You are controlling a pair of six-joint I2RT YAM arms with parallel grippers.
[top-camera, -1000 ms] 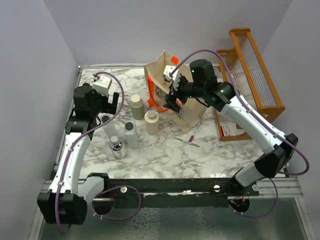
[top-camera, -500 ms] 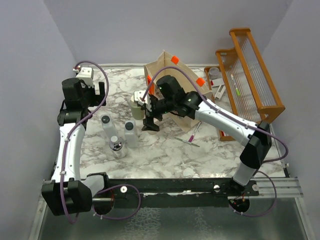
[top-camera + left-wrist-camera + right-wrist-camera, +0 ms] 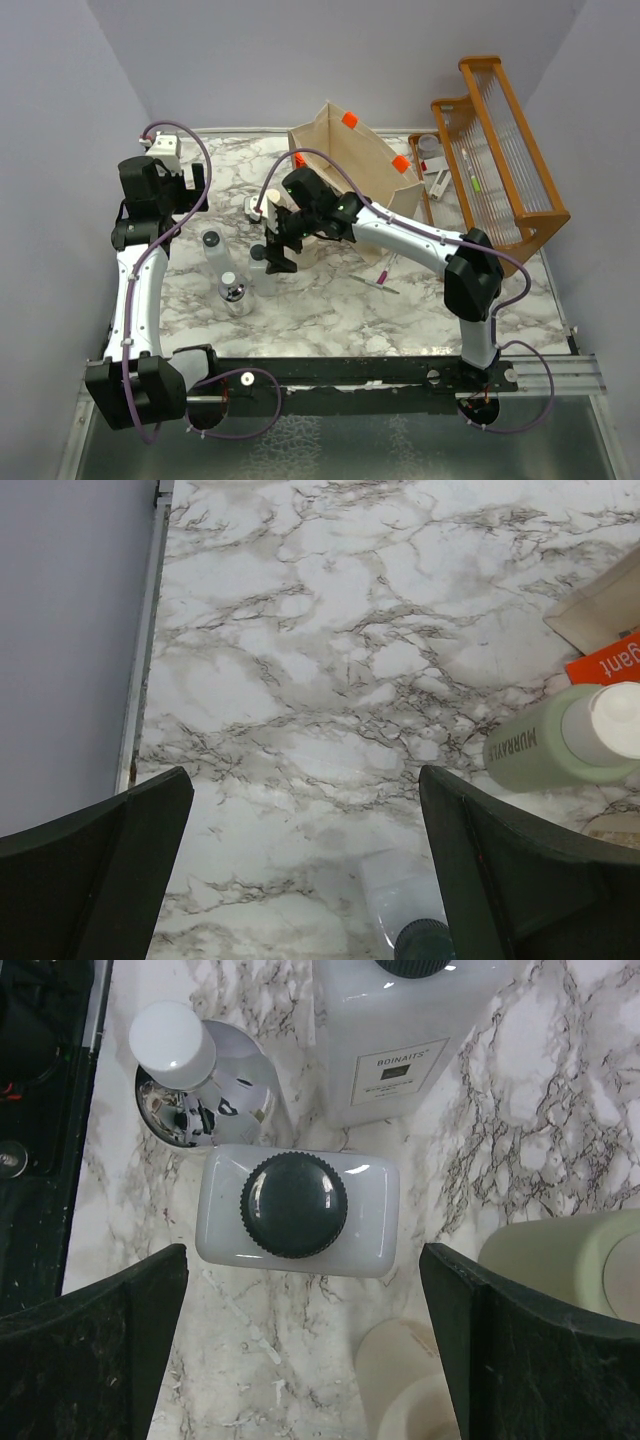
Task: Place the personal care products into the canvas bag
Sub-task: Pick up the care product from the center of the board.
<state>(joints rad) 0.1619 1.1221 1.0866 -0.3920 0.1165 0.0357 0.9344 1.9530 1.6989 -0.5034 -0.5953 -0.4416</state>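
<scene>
Over the white marble tabletop [image 3: 330, 300], my right arm [image 3: 400, 235] reaches far across to the left side, bent at the elbow, with the wrist tipped down. My right fingers [image 3: 110, 1350] are spread wide and point straight down. One finger sits on each side of a white square bottle with a dark round cap [image 3: 297, 1205], and neither one touches it. My left arm [image 3: 135, 290] is folded up at the left edge. My left fingers [image 3: 100, 870] are spread wide too, above bare marble, with nothing between them.

I count five small bottles, all standing on the tabletop.
- Two are white with dark caps: the square one under my right fingers and a taller white bottle with a label [image 3: 400, 1050] near it.
- One is a short clear bottle with a white cap [image 3: 195, 1080], just beside the square one.
- One is an olive-green bottle with a cream cap [image 3: 560, 745].
- One is a beige bottle with a cream cap [image 3: 410, 1380], and only a bit of it shows.

One beige canvas bag with orange tabs [image 3: 360, 165] stands upright at the back, just behind the bottles. One orange wooden slatted rack [image 3: 505, 130] stands to its right.
</scene>
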